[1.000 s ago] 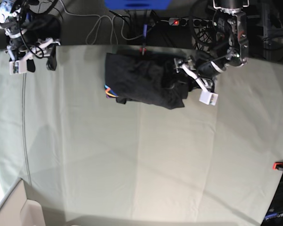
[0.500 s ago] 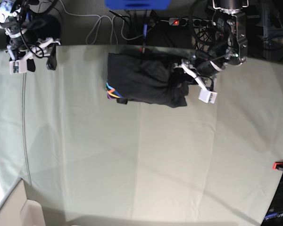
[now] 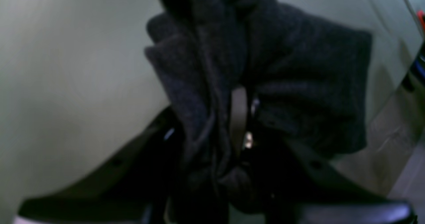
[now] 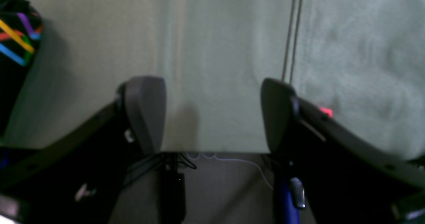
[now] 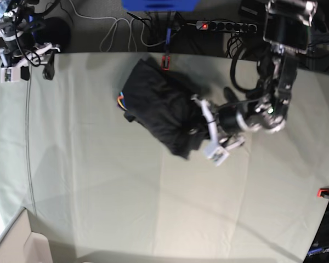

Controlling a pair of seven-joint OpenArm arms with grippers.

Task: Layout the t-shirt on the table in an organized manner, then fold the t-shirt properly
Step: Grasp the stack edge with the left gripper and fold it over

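The black t-shirt (image 5: 159,107) lies bunched in a diagonal heap on the far middle of the table (image 5: 153,208), with a bit of rainbow print showing at its left edge. My left gripper (image 5: 208,131) is at the heap's right end, shut on a fold of the t-shirt. The left wrist view shows the dark fabric (image 3: 298,68) bunched between the jaws, hiding most of the fingers (image 3: 238,117). My right gripper (image 5: 25,68) hovers open at the table's far left corner, nothing between its pads (image 4: 146,111). The print (image 4: 16,41) shows at the right wrist view's left edge.
A red clamp (image 5: 165,59) sits on the far edge behind the shirt, another red clamp (image 5: 326,192) at the right edge. A thin dark line (image 5: 28,142) runs down the left side of the cloth. A power strip (image 5: 219,25) and cables lie beyond the table. A pale box (image 5: 16,244) stands at the front left.
The left gripper closed on the t-shirt's right end and pulled it toward the front of the table, swinging the heap into a diagonal. The right arm shifted slightly and stays open.
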